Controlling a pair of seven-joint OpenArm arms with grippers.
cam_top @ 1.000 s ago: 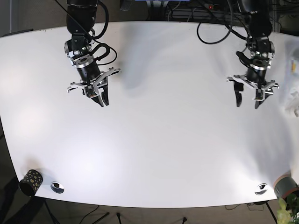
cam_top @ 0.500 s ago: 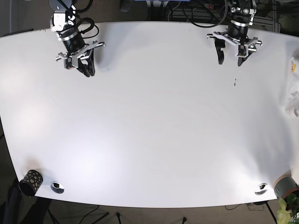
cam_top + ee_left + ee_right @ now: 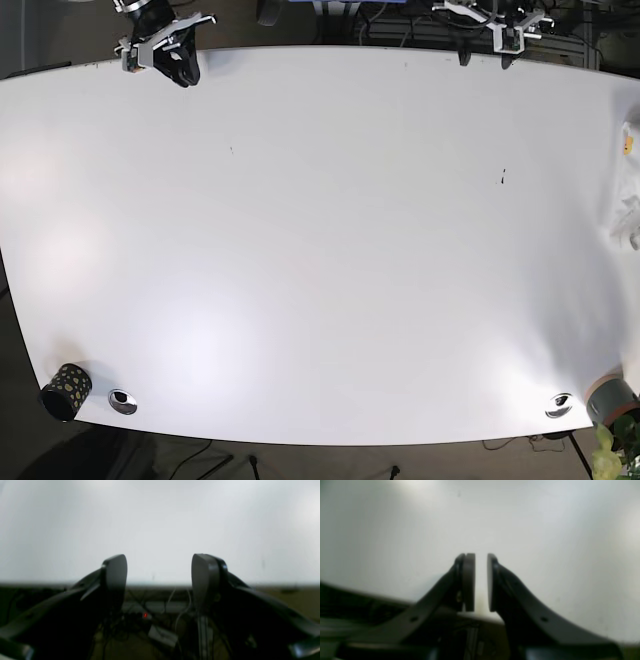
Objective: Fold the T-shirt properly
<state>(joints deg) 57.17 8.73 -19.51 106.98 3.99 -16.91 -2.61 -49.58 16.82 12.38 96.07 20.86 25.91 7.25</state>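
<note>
Gaping left hand [image 3: 159,566]; speckled cup [image 3: 66,390] upright

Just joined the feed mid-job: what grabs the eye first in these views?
A big white table fills the base view, with no T-shirt spread on it; only a bit of clear plastic shows at its right edge. Both grippers sit at the far edge: the left gripper open, the right gripper parted only narrowly, neither holding anything.

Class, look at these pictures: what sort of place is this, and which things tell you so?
Probably a robotics lab: a large white table, two robot arms ending in the left gripper and right gripper, and tangled cables behind.
</note>
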